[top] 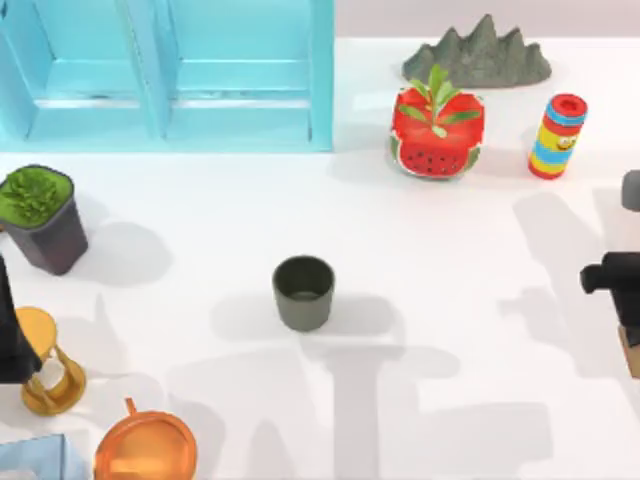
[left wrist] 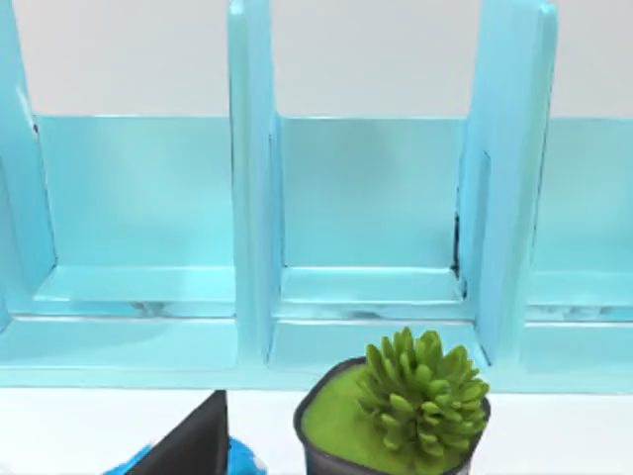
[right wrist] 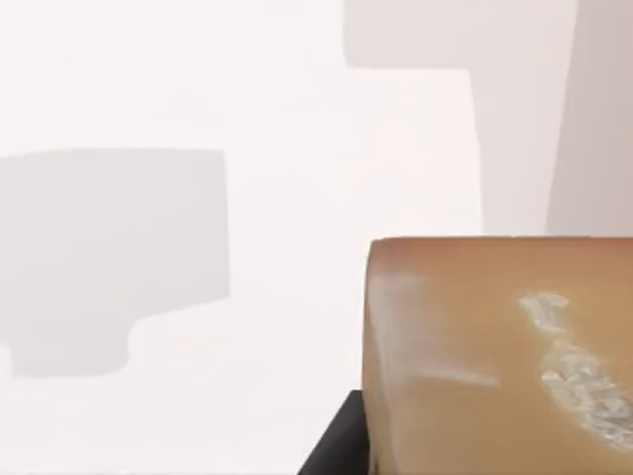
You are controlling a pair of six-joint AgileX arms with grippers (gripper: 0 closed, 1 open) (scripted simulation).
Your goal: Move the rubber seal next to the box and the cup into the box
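The cup (top: 303,292) stands alone mid-table, well apart from the light blue box (top: 165,75) at the far left, with a potted succulent (top: 40,215), a gold hourglass (top: 50,365) and an orange pot (top: 145,450) down the left side, and a grey rock (top: 478,55), a watermelon planter (top: 436,135) and a striped can (top: 558,137) far right. The right arm (top: 615,275) sits at the right edge, and in its wrist view the rubber seal (right wrist: 504,366) looms close with whitish marks on one face, a dark finger (right wrist: 331,450) touching its side, though I cannot tell whether the grip is closed. The left arm (top: 12,330) is parked at the left edge, its grip also not readable; no writing is legible anywhere.
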